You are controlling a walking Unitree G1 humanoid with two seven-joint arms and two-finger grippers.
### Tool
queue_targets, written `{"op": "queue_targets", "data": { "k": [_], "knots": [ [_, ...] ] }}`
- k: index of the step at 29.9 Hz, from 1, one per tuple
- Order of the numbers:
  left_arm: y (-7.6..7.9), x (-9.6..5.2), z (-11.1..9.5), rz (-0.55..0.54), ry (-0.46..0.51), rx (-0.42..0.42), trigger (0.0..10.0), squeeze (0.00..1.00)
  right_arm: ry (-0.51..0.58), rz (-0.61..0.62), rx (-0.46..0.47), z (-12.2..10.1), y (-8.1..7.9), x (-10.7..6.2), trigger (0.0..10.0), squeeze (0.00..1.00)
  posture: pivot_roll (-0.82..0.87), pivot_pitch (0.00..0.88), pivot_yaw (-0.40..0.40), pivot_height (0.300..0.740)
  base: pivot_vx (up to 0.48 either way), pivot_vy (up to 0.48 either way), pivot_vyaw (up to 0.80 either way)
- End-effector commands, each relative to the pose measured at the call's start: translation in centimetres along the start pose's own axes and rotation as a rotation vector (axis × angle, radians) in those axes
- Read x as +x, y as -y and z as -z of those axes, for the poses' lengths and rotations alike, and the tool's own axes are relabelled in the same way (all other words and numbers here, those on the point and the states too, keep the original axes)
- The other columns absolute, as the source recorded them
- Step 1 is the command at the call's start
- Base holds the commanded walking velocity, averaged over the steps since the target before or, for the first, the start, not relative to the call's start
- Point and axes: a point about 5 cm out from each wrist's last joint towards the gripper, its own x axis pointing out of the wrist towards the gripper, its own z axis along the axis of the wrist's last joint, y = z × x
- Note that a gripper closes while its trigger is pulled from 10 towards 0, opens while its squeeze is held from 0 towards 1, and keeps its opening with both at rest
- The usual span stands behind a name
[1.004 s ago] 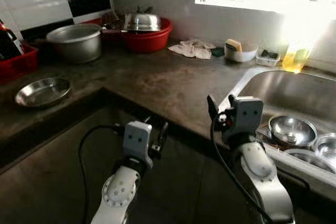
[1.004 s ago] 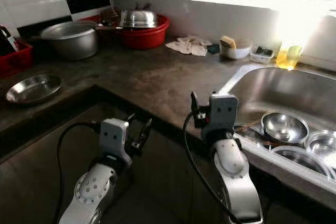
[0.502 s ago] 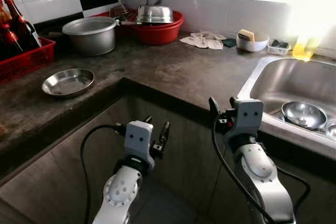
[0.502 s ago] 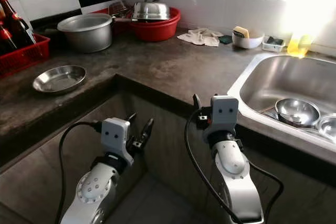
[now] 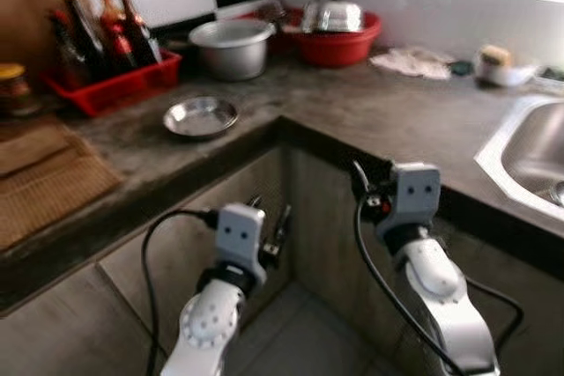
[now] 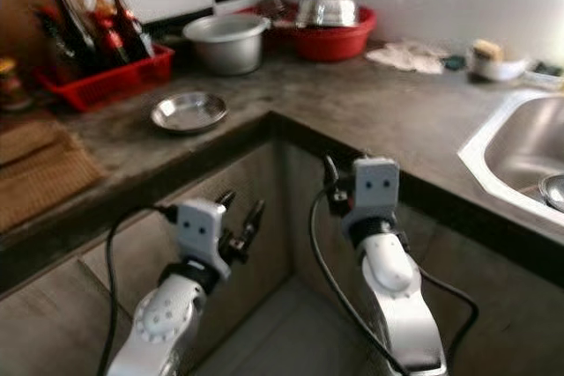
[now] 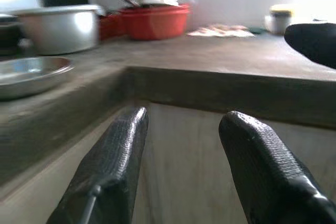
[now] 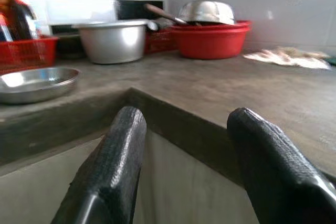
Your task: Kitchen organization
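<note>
In front of the corner of a dark stone bench (image 5: pixel 370 116), both of the robot's grippers are held slightly above the height of its top, each carrying nothing. The left gripper (image 7: pixel 181 177) has its fingers (image 7: pixel 113 171) spread wide and points at the bench's inner corner; the right gripper (image 8: pixel 189 171) is likewise parted wide and aimed at the same edge, a posture that reads as a carrying stance for moving about rather than a reach. A shallow steel dish (image 5: pixel 200 115) sits alone near the bench's front edge, apart from the other ware, and looks the likeliest item to be tidied next. Farther back, a large metal pot (image 5: pixel 232 45) stands against the tiled wall beside a red basin (image 5: pixel 339 41) holding a steel lid or bowl and a utensil, apparently stacked there to dry or wait. Dark bottles with red caps (image 5: pixel 97 37) stand upright in a red crate (image 5: pixel 115 85), kept together so they cannot topple; a jar (image 5: pixel 12 87) stands just beside the crate, and a piece of corrugated cardboard lies flat on the bench's left arm. A crumpled cloth (image 5: pixel 414 61) and a small white bowl (image 5: pixel 498 66) with a sponge rest near the sink (image 5: pixel 529 151), handy for washing up. No brand, label or writing can be read: the bottle labels are blurred and too small to make out.
</note>
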Motion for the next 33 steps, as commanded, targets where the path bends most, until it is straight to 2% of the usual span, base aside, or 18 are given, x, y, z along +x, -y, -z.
{"op": "queue_targets", "data": {
  "k": [1, 11, 15, 20, 26, 33],
  "knots": [
    [-0.6, -0.11, 0.09, -0.017, -0.007, 0.03, 10.0, 0.0, 0.013, -0.028, 0.011, -0.39, -0.81, 0.15, 10.0, 0.0, 0.07, 0.0, -0.004, 0.74, 0.251, -0.386, 0.8],
    [-0.64, -0.01, 0.21, -0.021, -0.013, 0.035, 10.0, 0.0, 0.01, -0.031, 0.011, -0.37, -0.89, 0.32, 10.0, 0.0, 0.07, 0.0, -0.004, 0.74, 0.308, -0.364, 0.8],
    [-0.78, 0.11, 0.29, -0.039, -0.018, 0.015, 10.0, 0.0, 0.005, -0.029, 0.016, -0.3, -0.91, 0.41, 10.0, 0.0, 0.07, 0.0, -0.003, 0.74, 0.086, -0.065, 0.72],
    [-0.73, 0.11, 0.55, -0.042, -0.038, -0.017, 10.0, 0.0, -0.006, -0.016, 0.023, -0.12, -0.79, 0.54, 10.0, 0.0, 0.07, 0.0, -0.002, 0.74, 0.0, 0.0, 0.0],
    [-0.84, 0.09, 0.57, -0.054, -0.034, -0.006, 10.0, 0.0, -0.001, -0.015, 0.024, -0.23, -0.73, 0.59, 10.0, 0.0, 0.07, 0.0, -0.004, 0.74, 0.0, 0.0, 0.0],
    [-0.9, 0.12, 0.5, -0.059, -0.034, 0.0, 10.0, 0.0, 0.001, -0.011, 0.026, -0.31, -0.7, 0.74, 10.0, 0.0, 0.07, 0.0, -0.005, 0.74, 0.0, -0.37, 0.0]
  ]
}}
